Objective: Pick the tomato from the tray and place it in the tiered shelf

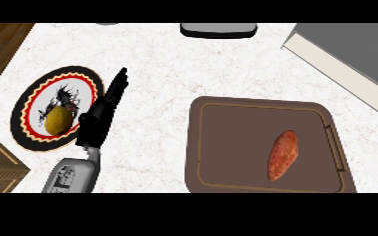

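Lying near-upright, top tilted right: reddish-orange vegetable [283, 155] | brown tray [221, 145] | left robot hand [103, 112] fingers straight

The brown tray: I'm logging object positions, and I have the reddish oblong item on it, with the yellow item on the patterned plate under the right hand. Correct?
Not quite: the head view shows the left hand by the patterned plate, not the right. The reddish oblong item does lie on the brown tray, the yellow item on the plate.

An elongated reddish-orange vegetable [283, 155] lies tilted on the brown tray [214, 145], right of its centre.
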Motion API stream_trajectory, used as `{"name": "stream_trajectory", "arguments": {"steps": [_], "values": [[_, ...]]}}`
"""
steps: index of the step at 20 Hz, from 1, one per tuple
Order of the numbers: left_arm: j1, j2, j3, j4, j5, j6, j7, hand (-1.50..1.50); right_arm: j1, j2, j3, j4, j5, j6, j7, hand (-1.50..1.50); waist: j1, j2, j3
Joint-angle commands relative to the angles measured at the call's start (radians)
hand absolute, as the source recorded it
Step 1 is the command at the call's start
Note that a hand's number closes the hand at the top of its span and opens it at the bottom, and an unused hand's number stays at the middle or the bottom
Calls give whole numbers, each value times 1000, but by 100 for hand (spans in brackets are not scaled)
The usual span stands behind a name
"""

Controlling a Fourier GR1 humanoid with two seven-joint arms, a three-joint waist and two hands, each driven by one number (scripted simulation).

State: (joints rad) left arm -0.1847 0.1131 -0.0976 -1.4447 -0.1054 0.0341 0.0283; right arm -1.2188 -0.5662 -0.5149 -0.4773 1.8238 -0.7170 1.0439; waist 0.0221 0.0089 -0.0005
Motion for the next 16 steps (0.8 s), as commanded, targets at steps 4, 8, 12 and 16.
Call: {"name": "stream_trajectory", "arguments": {"steps": [4,8,12,16], "values": [[32,4,-8,-56,-6,-7,29,0,39,-1,-14,-58,34,-40,136,-150,-1,-6,1],[46,-10,-6,-54,-7,5,25,0,36,68,-35,-152,-13,-56,115,-150,-11,-11,1],[-19,-25,14,54,-21,22,-9,0,43,96,-55,-217,-94,-87,39,-150,-27,-10,0],[25,27,43,-15,13,-32,-17,0,29,133,-30,-279,-136,-39,25,-150,-20,-11,0]]}}
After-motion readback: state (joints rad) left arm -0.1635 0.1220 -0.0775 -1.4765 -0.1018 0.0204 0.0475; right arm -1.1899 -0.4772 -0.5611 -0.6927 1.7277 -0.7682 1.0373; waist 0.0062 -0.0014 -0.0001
